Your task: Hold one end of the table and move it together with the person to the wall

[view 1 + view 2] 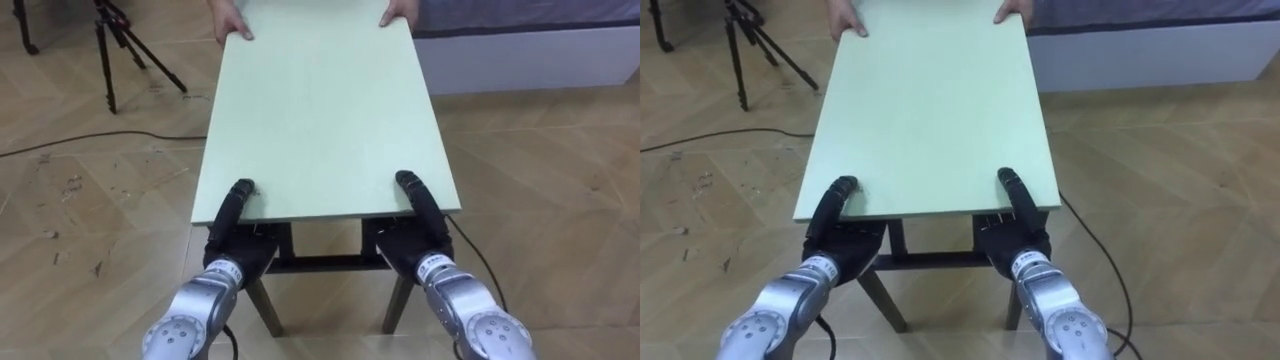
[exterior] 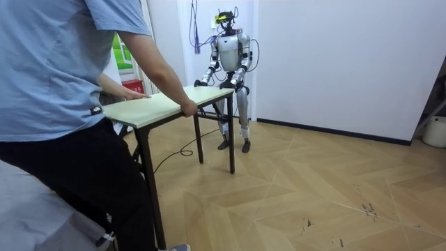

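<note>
— What does the room view give us that our eyes don't?
— Most of the person (image 2: 63, 104) standing at the table's (image 2: 167, 104) far end.
— And counted?
— One table. Our left hand (image 1: 236, 238) and right hand (image 1: 416, 236) each clamp its near edge, thumb on top. Two person's hands (image 1: 232, 25) hold the far edge opposite ours.
— Room?
— Bare floor (image 1: 540, 200) lies outward of our right hand, and one tripod (image 1: 120, 45) stands beyond our left.

The floor (image 2: 334, 188) is brown wood in a zigzag pattern. The far wall (image 2: 334, 56) is white. A black tripod (image 1: 110, 40) stands far left.
</note>
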